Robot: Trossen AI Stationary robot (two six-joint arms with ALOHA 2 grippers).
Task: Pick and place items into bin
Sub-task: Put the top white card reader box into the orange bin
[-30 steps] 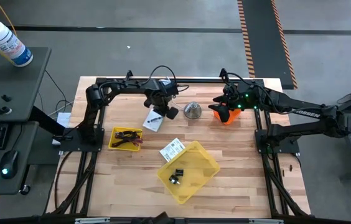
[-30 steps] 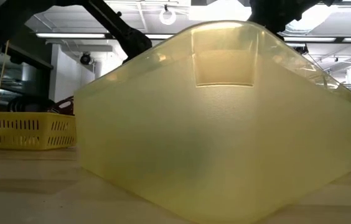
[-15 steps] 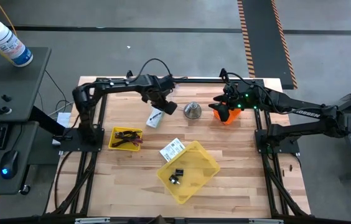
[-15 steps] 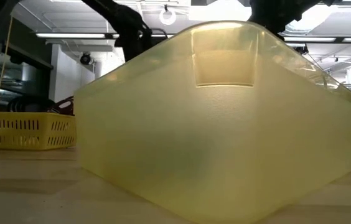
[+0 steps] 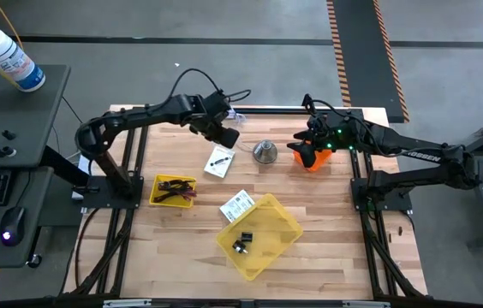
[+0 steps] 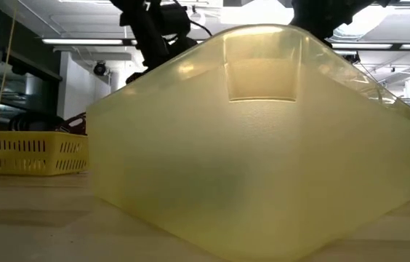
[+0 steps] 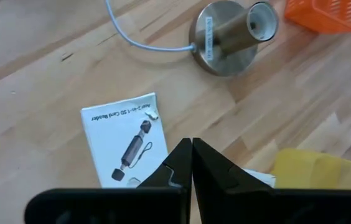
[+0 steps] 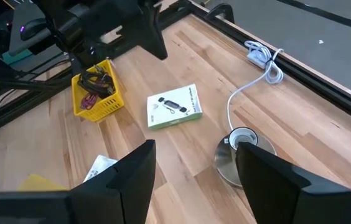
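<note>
Your left gripper (image 5: 227, 137) hangs above the table near the far edge, fingers together, holding nothing — the card (image 5: 218, 162) lies flat just below it, beside the cone (image 5: 265, 152). Label (image 5: 236, 206) touches the bin (image 5: 283, 224); two clips (image 5: 241, 241) sit inside. Right gripper (image 5: 308, 152) waits, fingers apart, over the orange basket (image 5: 312, 161).

Translucent yellow bin (image 6: 263, 138) filling most of the frame, sitting on the wooden table (image 6: 30, 218), a yellow slotted basket (image 6: 27, 153) standing at far left, dark robot arms (image 6: 150, 29) reaching in from above, ceiling lights glowing in the room behind.
</note>
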